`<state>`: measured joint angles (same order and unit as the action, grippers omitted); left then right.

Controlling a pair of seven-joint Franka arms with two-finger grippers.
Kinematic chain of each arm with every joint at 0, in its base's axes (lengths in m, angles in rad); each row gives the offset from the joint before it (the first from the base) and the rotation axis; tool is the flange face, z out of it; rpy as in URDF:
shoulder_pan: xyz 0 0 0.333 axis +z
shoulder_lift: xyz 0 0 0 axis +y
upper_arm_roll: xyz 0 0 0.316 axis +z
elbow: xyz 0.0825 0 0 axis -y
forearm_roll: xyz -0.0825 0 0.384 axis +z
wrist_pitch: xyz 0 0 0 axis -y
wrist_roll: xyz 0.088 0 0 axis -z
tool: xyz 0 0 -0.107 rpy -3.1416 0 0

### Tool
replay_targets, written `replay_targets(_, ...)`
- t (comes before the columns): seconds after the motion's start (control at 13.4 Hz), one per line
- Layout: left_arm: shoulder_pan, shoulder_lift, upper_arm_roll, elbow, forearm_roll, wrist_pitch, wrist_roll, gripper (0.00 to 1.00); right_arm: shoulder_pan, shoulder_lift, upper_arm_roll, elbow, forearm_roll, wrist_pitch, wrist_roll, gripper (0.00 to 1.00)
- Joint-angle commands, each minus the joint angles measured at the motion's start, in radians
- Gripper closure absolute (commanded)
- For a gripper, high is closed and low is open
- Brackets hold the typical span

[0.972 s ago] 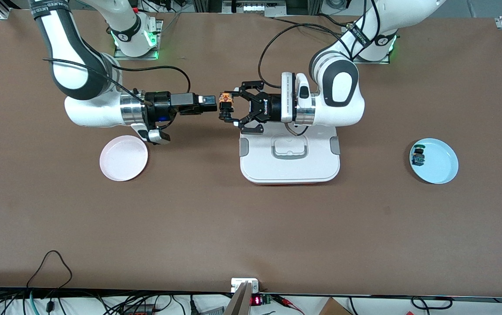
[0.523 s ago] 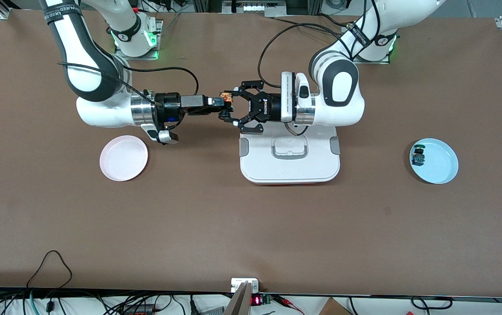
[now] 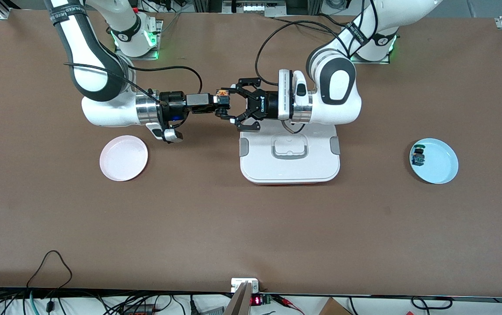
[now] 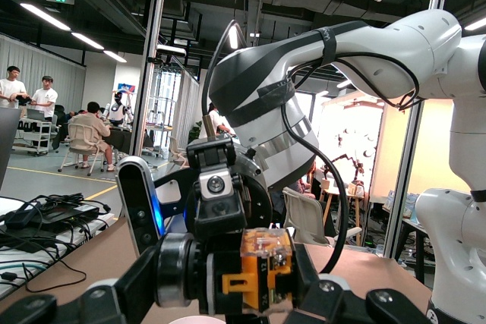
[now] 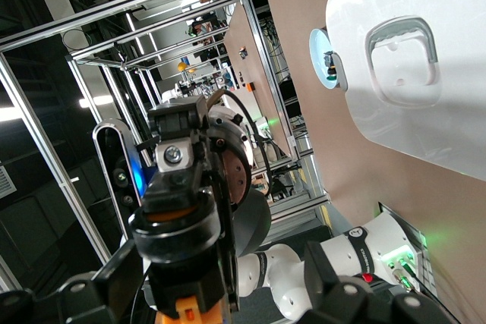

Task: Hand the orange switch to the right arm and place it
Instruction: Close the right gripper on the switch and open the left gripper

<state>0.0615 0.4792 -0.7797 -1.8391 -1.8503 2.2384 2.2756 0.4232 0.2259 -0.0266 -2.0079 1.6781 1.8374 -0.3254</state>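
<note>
The orange switch (image 3: 223, 93) hangs in the air between the two arms, a small black cylinder with an orange body. My left gripper (image 3: 230, 104), the wide claw one, is shut on it over the table beside the white lid. In the left wrist view the orange switch (image 4: 258, 271) lies crosswise in my left gripper (image 4: 228, 284). My right gripper (image 3: 218, 101) reaches in from the right arm's end and stands open, one finger on either side of the switch. The right wrist view shows the orange switch (image 5: 182, 263) inside my right gripper (image 5: 209, 287), with a gap at one finger.
A white lid (image 3: 289, 168) with a grey handle lies under the left arm's wrist. A pink plate (image 3: 123, 158) sits toward the right arm's end. A light blue plate (image 3: 441, 168) toward the left arm's end holds a green-capped switch (image 3: 418, 156).
The right arm has pushed its gripper toward the left gripper, and its fingers now straddle the switch. The left gripper has shifted a little toward it, still holding the switch.
</note>
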Motion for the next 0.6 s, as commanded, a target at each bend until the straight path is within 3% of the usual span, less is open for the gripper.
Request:
replay_targets(0.0,-0.006,-0.001,-0.003,0.012,-0.037,0.006,0.022,1.00,0.000,-0.002,-0.003,-0.005,0.025,-0.006,-0.011,0.08)
replay_targets(0.37,-0.006,-0.001,-0.001,0.012,-0.037,0.006,0.022,1.00,-0.020,-0.002,-0.003,-0.005,0.023,-0.052,-0.011,0.08)
replay_targets(0.52,-0.006,0.001,-0.001,0.011,-0.037,0.006,0.022,1.00,-0.020,-0.002,-0.003,-0.005,0.023,-0.053,-0.011,0.13)
